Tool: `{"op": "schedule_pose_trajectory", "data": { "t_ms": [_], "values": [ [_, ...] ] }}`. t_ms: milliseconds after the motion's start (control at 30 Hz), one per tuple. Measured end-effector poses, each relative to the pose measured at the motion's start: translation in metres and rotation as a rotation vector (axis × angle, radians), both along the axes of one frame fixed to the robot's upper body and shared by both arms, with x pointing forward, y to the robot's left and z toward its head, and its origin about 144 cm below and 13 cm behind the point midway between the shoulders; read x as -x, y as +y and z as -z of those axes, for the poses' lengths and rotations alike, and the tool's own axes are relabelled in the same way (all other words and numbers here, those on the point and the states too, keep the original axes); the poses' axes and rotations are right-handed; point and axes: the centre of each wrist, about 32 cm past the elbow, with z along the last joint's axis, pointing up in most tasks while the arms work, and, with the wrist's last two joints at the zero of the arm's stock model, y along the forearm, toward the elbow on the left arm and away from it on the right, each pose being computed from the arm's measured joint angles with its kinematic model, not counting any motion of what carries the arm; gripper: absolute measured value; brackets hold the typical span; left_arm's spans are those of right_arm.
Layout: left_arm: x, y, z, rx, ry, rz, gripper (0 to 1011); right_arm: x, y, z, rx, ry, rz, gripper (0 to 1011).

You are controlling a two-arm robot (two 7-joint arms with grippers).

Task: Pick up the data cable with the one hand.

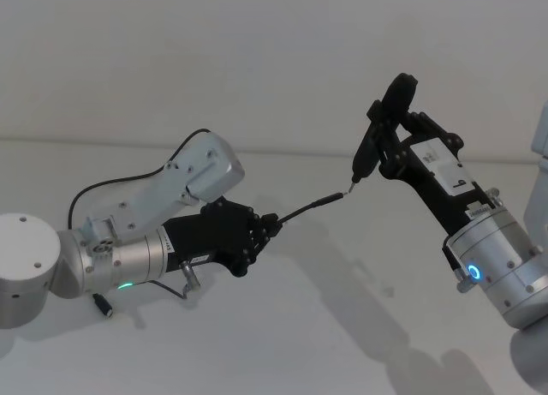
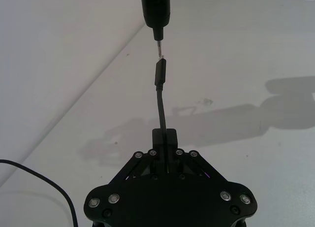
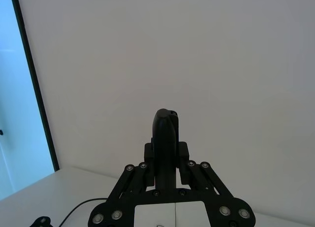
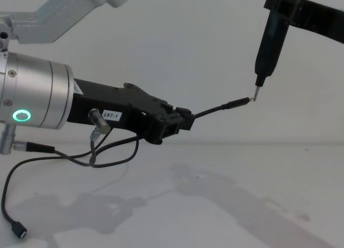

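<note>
My left gripper (image 1: 272, 224), black and angular on a silver cylinder with a green ring light, is shut on the data cable (image 1: 312, 206) and holds it above the white table. The cable's slim black plug (image 2: 160, 73) sticks out past the fingertips. Its tiny metal tip meets the thin metal tip of a black pen-like tool (image 1: 377, 134). My right gripper (image 1: 391, 151) is shut on that tool, held high at the right. In the chest view the left gripper (image 4: 183, 120) carries a white "297-1" label, and the cable (image 4: 217, 108) reaches up to the tool (image 4: 267, 41).
A dark wire (image 4: 110, 151) with a silver connector hangs in loops under the left wrist, and its stubby plug (image 4: 19, 229) lies on the table (image 1: 342, 326). A plain wall rises behind. A blue-lit panel (image 3: 19, 113) stands beside the wall.
</note>
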Motion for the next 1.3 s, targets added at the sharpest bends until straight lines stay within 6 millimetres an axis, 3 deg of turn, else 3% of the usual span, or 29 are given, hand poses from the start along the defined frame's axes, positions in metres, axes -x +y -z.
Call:
{"op": "schedule_pose_trajectory", "data": {
  "t_ms": [1300],
  "values": [
    [0.0,0.0,0.0,0.0,0.0,0.0,35,0.0033,-0.0016,-0.0022,0.015,0.002,-0.037,268]
  ]
}}
